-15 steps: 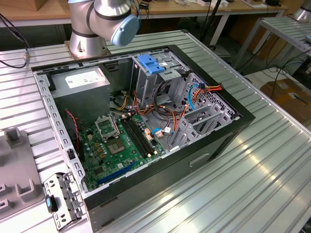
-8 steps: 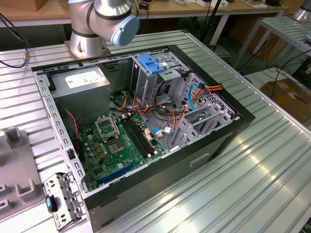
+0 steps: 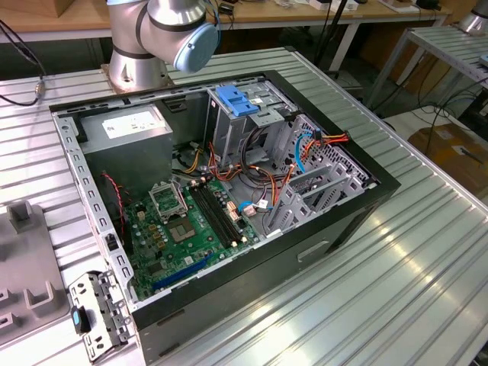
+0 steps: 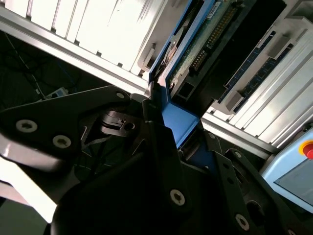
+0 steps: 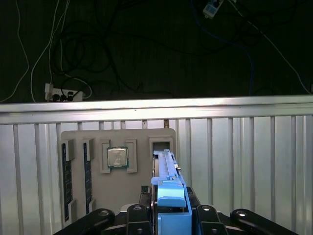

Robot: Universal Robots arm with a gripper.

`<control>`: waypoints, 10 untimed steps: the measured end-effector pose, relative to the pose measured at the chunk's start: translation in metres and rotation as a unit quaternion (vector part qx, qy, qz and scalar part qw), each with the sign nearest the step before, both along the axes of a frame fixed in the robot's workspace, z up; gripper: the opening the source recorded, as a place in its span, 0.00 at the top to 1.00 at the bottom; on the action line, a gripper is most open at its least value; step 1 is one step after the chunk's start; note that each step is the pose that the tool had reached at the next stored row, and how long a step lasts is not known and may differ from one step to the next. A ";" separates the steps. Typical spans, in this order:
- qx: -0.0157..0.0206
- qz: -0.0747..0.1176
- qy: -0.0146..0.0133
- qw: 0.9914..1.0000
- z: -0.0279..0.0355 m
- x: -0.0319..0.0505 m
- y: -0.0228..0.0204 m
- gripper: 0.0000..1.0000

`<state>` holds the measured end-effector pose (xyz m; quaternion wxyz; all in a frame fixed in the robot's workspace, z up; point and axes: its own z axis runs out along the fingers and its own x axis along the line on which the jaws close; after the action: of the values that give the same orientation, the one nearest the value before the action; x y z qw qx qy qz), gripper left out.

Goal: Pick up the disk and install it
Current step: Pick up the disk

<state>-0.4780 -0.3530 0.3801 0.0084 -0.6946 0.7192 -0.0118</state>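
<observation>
The disk (image 5: 166,169) shows edge-on in the first wrist view, a thin silver body with a blue plastic rail (image 5: 171,208) nearest the camera. Its far end reaches the empty slot of a grey holder plate (image 5: 93,205). My gripper (image 5: 170,218) has its black fingers (image 5: 138,215) pressed against both sides of the rail, shut on the disk. In the second wrist view the disk (image 4: 205,41) shows its green circuit-board side, with the gripper (image 4: 176,134) clamped on the blue rail. The open computer case (image 3: 366,206) with its blue-handled drive cage (image 3: 236,103) lies in the exterior view.
The holder plate also carries a processor chip (image 5: 117,157) and memory sticks (image 5: 66,181). Inside the case are a green motherboard (image 3: 183,225), a grey power supply box (image 3: 126,126) and loose cables (image 3: 320,141). A metal bracket (image 3: 95,313) lies on the ribbed table.
</observation>
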 end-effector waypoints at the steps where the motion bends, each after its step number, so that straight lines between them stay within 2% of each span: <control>1: 0.000 0.000 0.000 1.000 0.0006 0.0000 0.0000 0.63; 10: 0.000 0.000 0.000 1.000 0.0068 0.0000 0.0000 0.63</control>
<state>-0.4780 -0.3530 0.3869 0.0084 -0.6946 0.7192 -0.0118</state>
